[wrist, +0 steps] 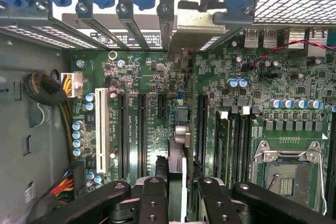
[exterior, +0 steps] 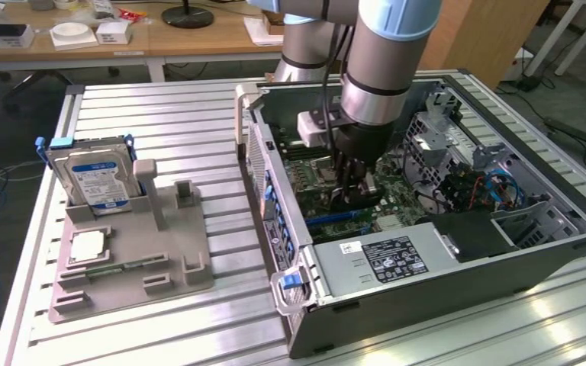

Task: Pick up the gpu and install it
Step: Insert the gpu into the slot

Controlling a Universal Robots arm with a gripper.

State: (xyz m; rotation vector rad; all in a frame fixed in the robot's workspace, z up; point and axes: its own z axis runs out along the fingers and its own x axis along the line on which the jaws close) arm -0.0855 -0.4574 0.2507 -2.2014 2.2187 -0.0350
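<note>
My gripper [exterior: 352, 189] reaches down into the open computer case [exterior: 304, 305], over the green motherboard [wrist: 136, 77]. It is shut on the gpu [wrist: 178, 129], a thin dark card seen edge-on between the two black fingers [wrist: 152, 198]. The card stands upright along the long expansion slots. Its silvery bracket [wrist: 195, 24] sits against the rear slot openings of the case. In the exterior view the card [exterior: 359, 201] shows as a dark piece just below the fingertips, low over the board. Whether its edge sits in a slot I cannot tell.
A grey holder tray [exterior: 171, 282] on the exterior view's left carries a silver hard drive [exterior: 94, 179], a processor chip [exterior: 88, 245] and a green memory stick [exterior: 120, 267]. Inside the case are the power supply [exterior: 390, 259], drive cage [exterior: 445, 137], cables [wrist: 47, 90] and processor socket [wrist: 286, 169].
</note>
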